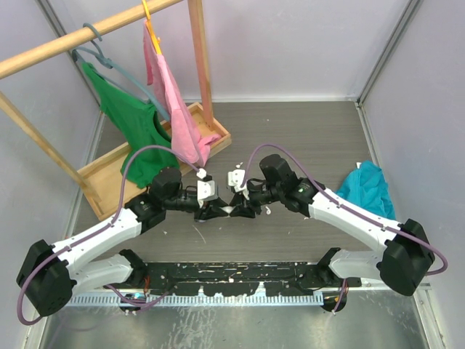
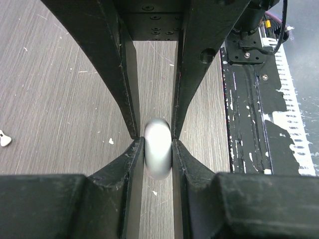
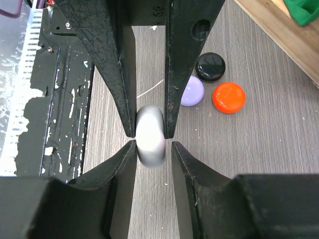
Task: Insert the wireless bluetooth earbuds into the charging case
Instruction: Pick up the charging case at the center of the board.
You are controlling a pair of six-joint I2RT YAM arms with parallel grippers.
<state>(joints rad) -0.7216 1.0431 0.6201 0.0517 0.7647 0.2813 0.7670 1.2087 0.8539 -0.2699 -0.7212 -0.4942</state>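
A white round charging case [image 2: 158,149] is held on edge above the table, closed as far as I can see. My left gripper [image 2: 158,164] is shut on it, both fingers pressing its flat sides. My right gripper [image 3: 152,149] faces it tip to tip and straddles the same case [image 3: 150,134]: one finger touches it and a narrow gap shows at the other. In the top view the grippers meet at mid-table, left [image 1: 219,211] and right [image 1: 239,211]. One tiny white earbud [image 2: 4,138] lies on the table far left in the left wrist view. Another earbud is in view on the table in the top view.
Black [image 3: 210,66], lilac [image 3: 193,91] and red [image 3: 229,97] round cases lie together on the table. A wooden clothes rack base [image 1: 116,166] with green and pink garments stands at the back left. A teal cloth [image 1: 367,186] lies at the right. A black paint-flecked strip [image 1: 232,280] runs along the near edge.
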